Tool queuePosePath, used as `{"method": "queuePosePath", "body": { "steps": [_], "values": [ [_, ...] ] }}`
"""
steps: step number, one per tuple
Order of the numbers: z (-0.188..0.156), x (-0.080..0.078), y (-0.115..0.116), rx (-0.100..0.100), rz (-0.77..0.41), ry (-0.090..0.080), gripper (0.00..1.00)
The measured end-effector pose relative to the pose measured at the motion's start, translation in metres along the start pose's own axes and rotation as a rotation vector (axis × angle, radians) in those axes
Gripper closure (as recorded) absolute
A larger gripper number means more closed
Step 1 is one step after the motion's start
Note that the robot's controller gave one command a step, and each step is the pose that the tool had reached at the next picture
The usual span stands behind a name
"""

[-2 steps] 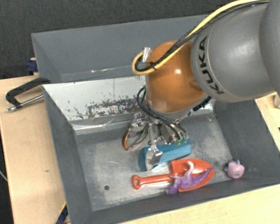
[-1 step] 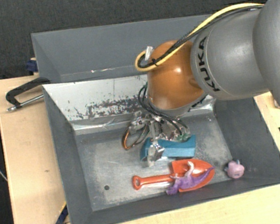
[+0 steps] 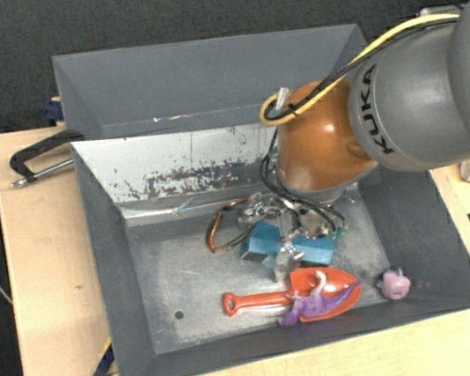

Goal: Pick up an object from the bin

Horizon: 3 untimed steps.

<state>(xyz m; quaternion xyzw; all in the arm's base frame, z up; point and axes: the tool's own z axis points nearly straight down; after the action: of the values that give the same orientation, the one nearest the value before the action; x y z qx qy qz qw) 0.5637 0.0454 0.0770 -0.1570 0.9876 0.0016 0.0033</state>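
Observation:
My gripper (image 3: 293, 228) is low in the middle of the bin, under the arm's orange cover, right over a blue block-like thing (image 3: 261, 242). A second blue piece (image 3: 319, 252) lies just to its right, partly under the gripper's metal parts. In front of them lies an orange toy shovel (image 3: 263, 299), handle to the left, with a purple floppy thing (image 3: 307, 308) across its blade. A thin brown loop (image 3: 218, 227) sits behind and left of the blue block.
A small pink-purple lump (image 3: 395, 284) rests near the front right corner. The bin's floor to the left is bare grey metal. The arm's big grey body and a yellow cable hang over the right rear of the bin.

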Motion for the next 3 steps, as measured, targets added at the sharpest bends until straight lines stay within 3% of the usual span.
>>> {"method": "queuePosePath", "body": {
  "steps": [1, 2, 3],
  "values": [
    [0.000, 0.026, -0.039, 0.002, 0.011, -0.002, 1.00],
    [0.001, 0.024, -0.037, 0.005, 0.018, 0.002, 1.00],
    [-0.101, 0.081, -0.045, 0.002, 0.033, 0.003, 1.00]
  ]
}}
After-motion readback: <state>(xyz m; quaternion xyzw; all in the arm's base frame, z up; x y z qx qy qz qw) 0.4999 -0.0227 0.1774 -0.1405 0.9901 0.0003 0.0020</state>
